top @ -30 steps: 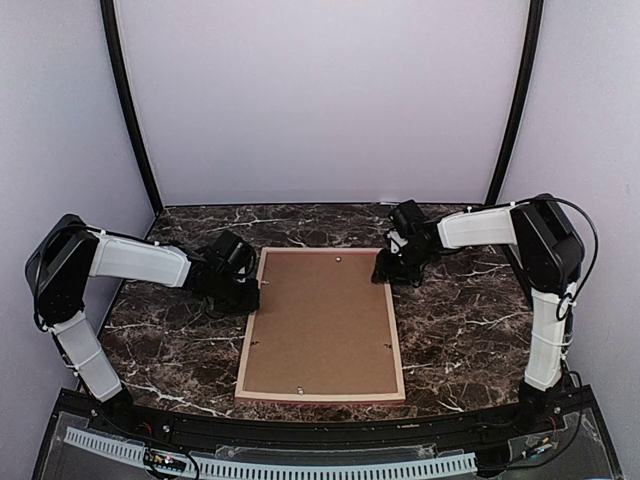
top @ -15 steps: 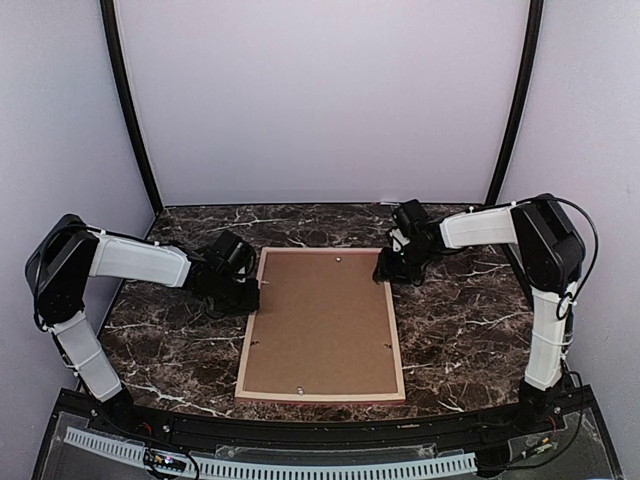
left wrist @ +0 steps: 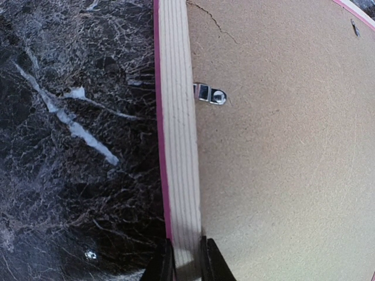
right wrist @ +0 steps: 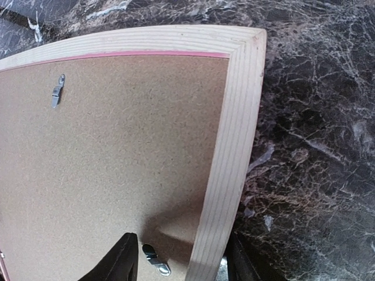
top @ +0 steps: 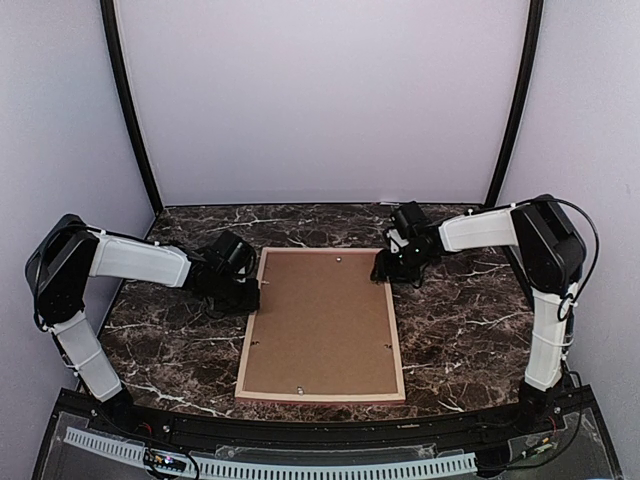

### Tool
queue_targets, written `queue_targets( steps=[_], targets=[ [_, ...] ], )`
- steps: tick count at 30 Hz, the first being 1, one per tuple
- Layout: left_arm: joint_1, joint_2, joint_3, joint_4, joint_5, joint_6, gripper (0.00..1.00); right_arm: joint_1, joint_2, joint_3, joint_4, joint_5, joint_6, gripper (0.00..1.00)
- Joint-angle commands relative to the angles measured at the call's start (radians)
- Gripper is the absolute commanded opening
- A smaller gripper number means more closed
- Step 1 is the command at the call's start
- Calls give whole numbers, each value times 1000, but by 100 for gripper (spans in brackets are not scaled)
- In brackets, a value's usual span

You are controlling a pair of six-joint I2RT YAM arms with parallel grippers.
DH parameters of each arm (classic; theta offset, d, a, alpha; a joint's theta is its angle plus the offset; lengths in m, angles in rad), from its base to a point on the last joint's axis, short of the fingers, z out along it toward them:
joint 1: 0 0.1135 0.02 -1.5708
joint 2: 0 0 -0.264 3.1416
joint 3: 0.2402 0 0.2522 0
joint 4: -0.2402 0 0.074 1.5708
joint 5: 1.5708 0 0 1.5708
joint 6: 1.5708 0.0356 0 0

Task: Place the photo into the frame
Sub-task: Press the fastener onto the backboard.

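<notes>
Nearest me, the left arm [top: 130, 260] and right arm [top: 480, 230] rise from the near edge of the dark marble table [top: 460, 320], one on either side. Between them the frame [top: 320, 397] lies flat and face down. Its long sides run away from me, the pale tan wood of its back is turned up, and a thin line of pink shows along its edges. A brown backing board [top: 322, 322] fills the whole opening. I cannot see the photo anywhere from here.

A small metal clip [top: 299, 388] sits on the board by the near rail, and there is one more partway up each long side.

Further back, the left gripper [top: 250, 290] is down on the far half of the left rail. Its wrist camera shows its fingers [left wrist: 163, 266] pressed against either side of the tan wood, clamped on the frame. Another clip [left wrist: 209, 94] lies just inside the rail a little way along.

Across from it, the right gripper [top: 385, 272] straddles the right rail close to the far right corner. One finger [right wrist: 122, 257] is over the board, just beside a clip [right wrist: 155, 259], and the other is outside the rail over the marble. The jaws are spread wider than the rail, with a clear gap between the inner finger and the wood, so they grasp nothing.

Beyond that, a last clip [right wrist: 57, 91] sits under the far rail, then bare marble, then the pale back wall [top: 320, 100].
</notes>
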Motion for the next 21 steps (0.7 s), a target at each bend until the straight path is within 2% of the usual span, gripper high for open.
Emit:
queue_targets(
  steps=[1, 9, 18, 21],
  targets=[
    [-8, -4, -2, 4, 48, 27, 0, 29, 29, -6, -83, 102, -43, 51],
    [-8, -2, -1, 4, 51, 27, 0, 33, 33, -16, -90, 130, -56, 47],
    [-7, -4, -3, 2, 49, 28, 0, 13, 54, -12, -60, 37, -21, 28],
    [-8, -6, -5, 2, 48, 27, 0, 10, 54, -22, -57, 25, -20, 26]
  ],
)
